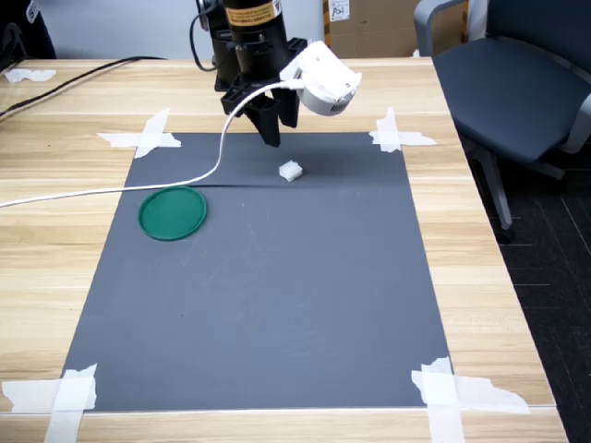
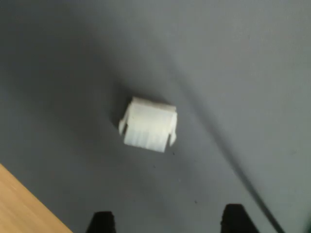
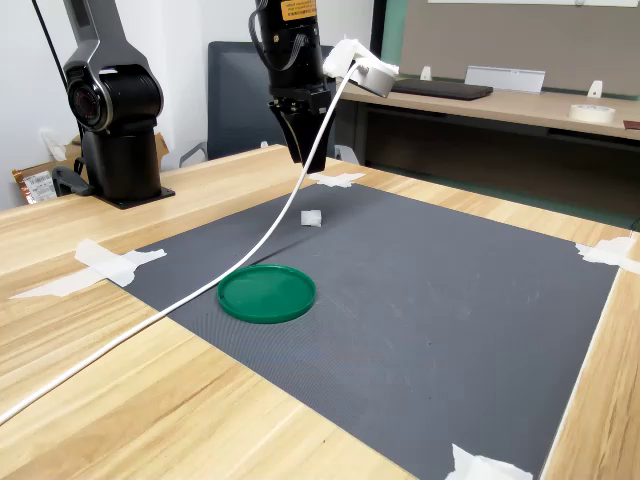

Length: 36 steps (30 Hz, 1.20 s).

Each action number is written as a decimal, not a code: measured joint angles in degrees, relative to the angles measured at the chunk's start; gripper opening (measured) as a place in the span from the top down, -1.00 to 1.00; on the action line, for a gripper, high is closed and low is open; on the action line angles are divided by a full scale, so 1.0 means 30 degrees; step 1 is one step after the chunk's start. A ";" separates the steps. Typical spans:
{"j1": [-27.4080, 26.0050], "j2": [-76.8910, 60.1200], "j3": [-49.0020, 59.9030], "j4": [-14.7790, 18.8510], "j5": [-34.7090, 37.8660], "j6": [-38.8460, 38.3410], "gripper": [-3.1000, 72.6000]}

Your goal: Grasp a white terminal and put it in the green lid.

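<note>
Strips of white tape (image 1: 55, 399) pin the near corners of a grey mat (image 1: 277, 314) to the wooden table (image 1: 517, 277) in the first exterior view. On the mat's left part lies the green lid (image 1: 173, 213), flat and with nothing in it. Up and to the right of it, well apart, sits the white terminal (image 1: 290, 171), alone on the mat. Above the terminal hangs the gripper (image 1: 271, 138), its dark fingers pointing down and clear of the block, holding nothing. A white cable (image 1: 111, 191) trails from the arm across the mat, passing just behind the lid.

From the wrist view, the white terminal (image 2: 148, 124) rests on the grey mat, slightly blurred, with small tabs on its sides. Two dark fingertips (image 2: 101, 222) show at the frame's edge, set wide apart and not touching the block. A corner of bare wood shows beyond the mat.

Seen in the second exterior view, the green lid (image 3: 267, 293) lies nearest, the white terminal (image 3: 311, 218) beyond it, and the gripper (image 3: 297, 155) above the terminal, off the mat.
</note>
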 joint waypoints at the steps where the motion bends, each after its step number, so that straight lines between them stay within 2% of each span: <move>1: 0.0302 0.0029 0.0161 -0.0465 -0.0045 0.0403 -0.23; 5: 0.1753 0.0063 0.0881 -0.2353 -0.0811 0.2583 -0.23; 10: 0.2092 0.0063 0.1017 -0.2672 -0.1646 0.3266 -0.23; 17: 0.2092 0.0828 0.1017 -0.2504 -0.1753 0.2726 -0.23; 26: 0.2092 0.1562 0.1017 -0.0916 -0.1997 0.1871 -0.23; 32: 0.2092 0.2144 0.1017 -0.0865 -0.2017 0.2287 -0.23; 36: 0.2092 0.2441 0.1017 -0.1380 -0.2354 0.2929 -0.23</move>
